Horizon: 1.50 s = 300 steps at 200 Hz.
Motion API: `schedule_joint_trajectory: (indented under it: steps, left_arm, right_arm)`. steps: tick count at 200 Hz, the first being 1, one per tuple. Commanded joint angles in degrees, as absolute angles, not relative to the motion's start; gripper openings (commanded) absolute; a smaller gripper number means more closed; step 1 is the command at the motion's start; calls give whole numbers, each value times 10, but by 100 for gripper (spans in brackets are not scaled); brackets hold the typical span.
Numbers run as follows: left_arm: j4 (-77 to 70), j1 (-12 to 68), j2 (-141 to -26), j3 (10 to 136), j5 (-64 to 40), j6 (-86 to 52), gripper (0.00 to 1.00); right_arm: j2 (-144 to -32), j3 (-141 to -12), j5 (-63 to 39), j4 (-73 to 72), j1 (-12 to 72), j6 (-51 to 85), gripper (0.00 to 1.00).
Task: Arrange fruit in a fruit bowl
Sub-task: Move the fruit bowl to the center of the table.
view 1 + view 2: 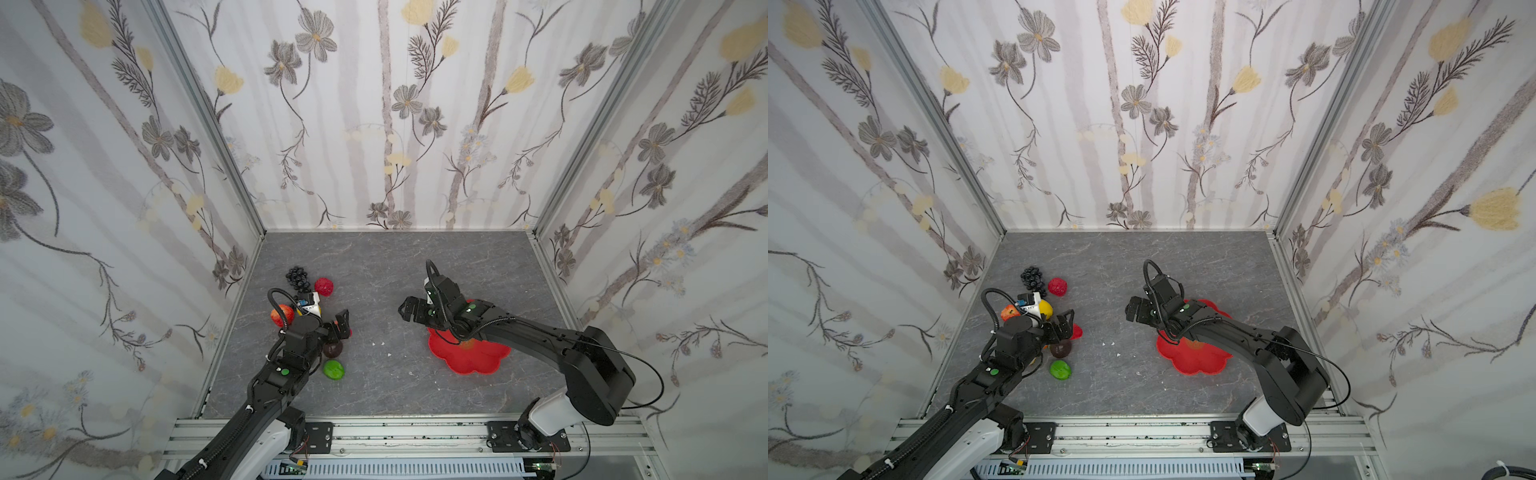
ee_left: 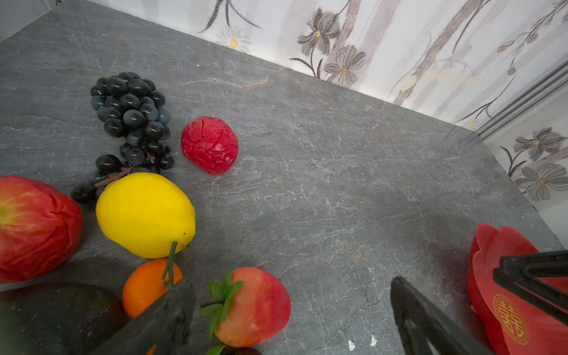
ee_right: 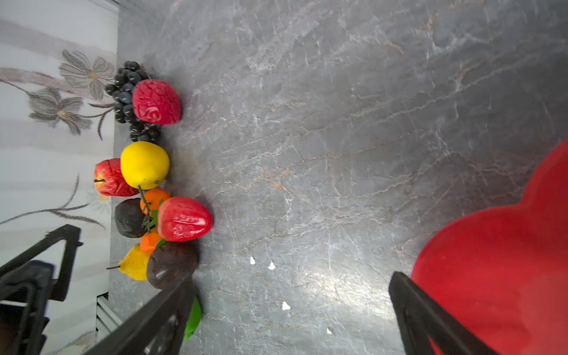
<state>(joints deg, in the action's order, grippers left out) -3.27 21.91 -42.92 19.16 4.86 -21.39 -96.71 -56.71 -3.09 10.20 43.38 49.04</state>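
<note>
Both sets of fingers are spread wide and hold nothing. The left fingers [image 2: 166,316] hang over the fruit pile at the left side of the counter [image 1: 395,266]. The right fingers [image 3: 159,310] hover above bare counter between the pile and the fruit bowl [image 1: 478,363], nearer the bowl. The bowl sits right of centre, well apart from the fruit. No fruit shows in it, so this is probably the first pick. The strawberry [image 2: 255,307] lies at the open edge of the pile right under the left fingers, the best target by my read. Come down with one finger on each side of its body, not on the green leaves. Close gently, since it looks glossy and may slip out. Keep clear of the orange [image 2: 144,285] and the dark avocado [image 2: 58,316] close by, so the pile does not roll. The lemon [image 2: 144,215], apple [image 2: 33,227], grape bunch [image 2: 132,113] and bumpy red fruit [image 2: 210,144] sit further back, and the lime [image 1: 333,370] lies nearest the robot base. The right arm should clear the bowl before any drop. Hard to make out:
- The right arm covers much of the bowl in both top views, and the gold emblem [image 2: 510,319] shows only partly.
- The left arm hides most of the pile from above.
- The height of the left fingers over the strawberry is unclear.
- The right wrist view shows a second dark fruit [image 3: 172,264] and a yellow pear-like one [image 3: 135,262], kinds uncertain.
- The lime is half behind a finger there.
</note>
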Motion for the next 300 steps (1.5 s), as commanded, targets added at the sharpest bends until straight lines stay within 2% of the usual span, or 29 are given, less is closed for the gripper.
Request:
schedule_joint_trajectory:
  steps: [1,30,50,85,118,160,221,259,300]
  left_arm:
    - [-59,219,-444,192,44,-217,100]
    - [-75,219,-470,193,33,-220,100]
    - [-88,219,-478,192,25,-220,100]
    - [-99,219,-482,194,-4,-214,100]
    - [-116,221,-474,180,-7,-213,100]
    - [-124,221,-482,179,-8,-210,100]
    - [-131,224,-497,182,-11,-209,100]
    - [-130,225,-497,182,-11,-208,100]
    - [-128,227,-490,181,-3,-203,100]
  right_arm:
    - [-927,-568,35,158,430,452,99]
    - [-831,-543,128,241,406,391,99]
    - [-760,-499,151,280,357,366,99]
    - [-647,-402,141,290,246,358,99]
    - [-596,-335,99,291,150,374,99]
    - [-568,-281,73,271,119,414,99]
    - [-645,-268,-10,201,119,438,99]
    - [-732,-356,46,227,186,381,99]
    - [-862,-452,28,220,229,353,99]
